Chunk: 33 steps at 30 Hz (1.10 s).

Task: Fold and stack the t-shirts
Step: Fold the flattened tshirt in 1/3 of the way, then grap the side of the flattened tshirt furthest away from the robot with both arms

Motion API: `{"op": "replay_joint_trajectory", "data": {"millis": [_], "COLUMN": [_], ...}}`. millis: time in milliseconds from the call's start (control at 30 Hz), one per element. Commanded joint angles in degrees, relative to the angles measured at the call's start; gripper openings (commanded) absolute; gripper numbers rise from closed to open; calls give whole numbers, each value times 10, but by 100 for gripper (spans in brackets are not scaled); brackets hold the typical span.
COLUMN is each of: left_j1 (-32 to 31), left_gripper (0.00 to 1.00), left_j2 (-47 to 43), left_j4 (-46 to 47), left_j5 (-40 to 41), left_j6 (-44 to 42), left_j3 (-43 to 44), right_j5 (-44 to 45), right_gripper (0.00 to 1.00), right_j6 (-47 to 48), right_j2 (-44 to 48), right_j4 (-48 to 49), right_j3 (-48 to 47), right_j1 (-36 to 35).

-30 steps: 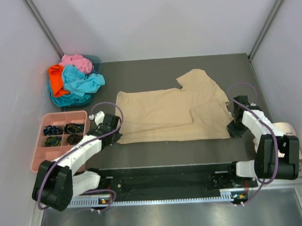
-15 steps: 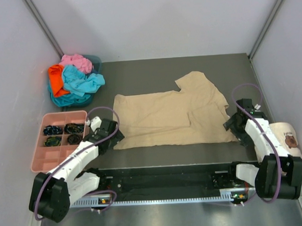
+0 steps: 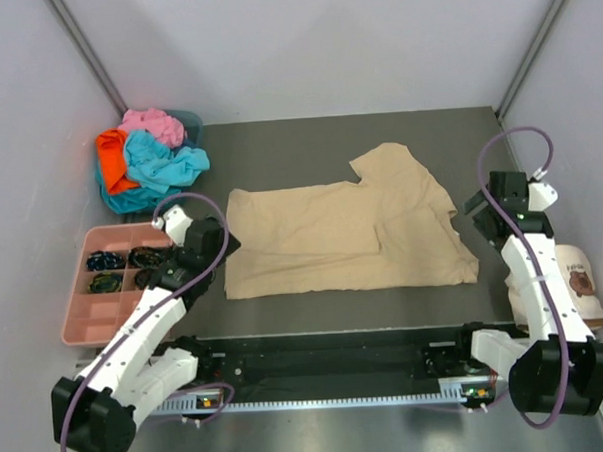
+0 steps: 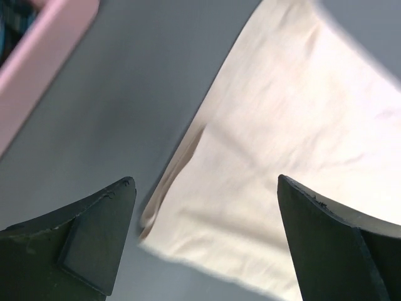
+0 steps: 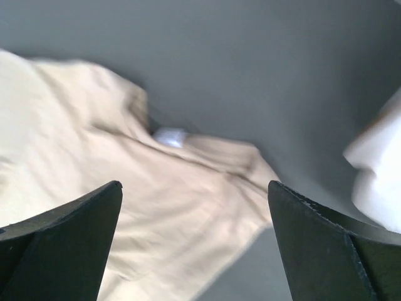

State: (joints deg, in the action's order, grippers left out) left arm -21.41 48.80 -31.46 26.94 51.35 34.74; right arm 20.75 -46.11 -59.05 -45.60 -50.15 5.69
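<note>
The tan t-shirt point(image 3: 347, 234) lies folded in half lengthwise on the counter point(image 3: 335, 315), in the middle between the two arms. The left end effector point(image 3: 204, 240) hangs over the shirt's left edge, and its fingers are wide apart with nothing in them. The right end effector point(image 3: 496, 202) is up near the shirt's right side, also wide and holding nothing.

The next job looks like the second fold. To do it well, each end effector should pinch one corner on the same long side, low and close to the edge. They should lift together and lay that side over evenly. There is a small bump in the cloth right of the middle, so pull it smooth first.

The shirt's long way runs left to right. The straight bottom edge seems to be on the left, and a sleeve sticks out toward the far side on the right.

The other shirts point(image 3: 148, 158) – turquoise, orange and pink – sit in a heap at the far left.
</note>
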Motion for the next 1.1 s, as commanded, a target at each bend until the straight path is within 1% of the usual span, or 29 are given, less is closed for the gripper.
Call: {"op": "replay_joint_trajectory", "data": {"millis": [0, 33, 67, 100, 133, 167, 200, 233, 300, 333, 367, 400, 433, 467, 500, 533, 600, 633, 767, 833, 967, 1067], "left_j1": [1, 1, 1, 2, 2, 4, 7, 8, 13, 13, 14, 14, 14, 14, 14, 14, 14, 14, 15, 15, 15, 15], "left_gripper": [99, 99, 99, 99, 99, 99, 99, 99, 99, 99, 99, 99, 99, 99, 99, 99, 99, 99, 99, 99, 99, 99], "left_j2": [72, 113, 135, 159, 209, 233, 259, 305, 344, 371, 380, 386, 392, 392, 392, 392, 389, 390, 389, 390, 397, 397], "left_j4": [163, 196, 239, 262, 278, 293, 298, 300, 293, 287, 286, 287, 292, 294, 297, 299, 298, 298, 295, 297, 294, 293], "left_j5": [67, 69, 71, 70, 71, 72, 76, 76, 63, 58, 54, 44, 40, 37, 34, 30, 33, 33, 34, 32, 29, 33], "left_j6": [-91, -99, -105, -127, -136, -141, -154, -163, -178, -179, -179, -179, -178, -178, -176, -176, -178, -178, -177, -174, -166, -167], "left_j3": [43, 53, 62, 73, 100, 116, 151, 168, 213, 221, 228, 231, 228, 226, 220, 218, 210, 208, 194, 191, 187, 183], "right_j5": [-3, -13, -34, -38, -45, -61, -69, -77, -113, -130, -170, -189, -205, -227, -243, -270, -309, -327, -350, -387, -429, -472], "right_gripper": [99, 99, 99, 99, 99, 99, 99, 99, 99, 99, 99, 99, 99, 99, 99, 99, 99, 99, 99, 98, 98, 97], "right_j6": [43, 59, 80, 94, 108, 121, 144, 162, 203, 223, 265, 281, 297, 326, 341, 357, 401, 421, 453, 458, 458, 474], "right_j2": [-47, -66, -86, -138, -166, -196, -263, -295, -366, -434, -467, -497, -559, -584, -612, -651, -689, -715, -754, -767, -788, -808], "right_j4": [153, 206, 220, 229, 237, 246, 243, 244, 227, 225, 221, 198, 191, 182, 168, 163, 142, 139, 132, 121, 126, 112], "right_j3": [-50, -66, -78, -97, -141, -164, -223, -253, -316, -379, -412, -482, -513, -542, -591, -610, -662, -672, -700, -710, -717, -749], "right_j1": [4, 5, 4, 5, 4, 3, 3, 3, 4, 3, 4, 3, 4, 4, 4, 4, 3, 3, 3, 3, 3, 1]}}
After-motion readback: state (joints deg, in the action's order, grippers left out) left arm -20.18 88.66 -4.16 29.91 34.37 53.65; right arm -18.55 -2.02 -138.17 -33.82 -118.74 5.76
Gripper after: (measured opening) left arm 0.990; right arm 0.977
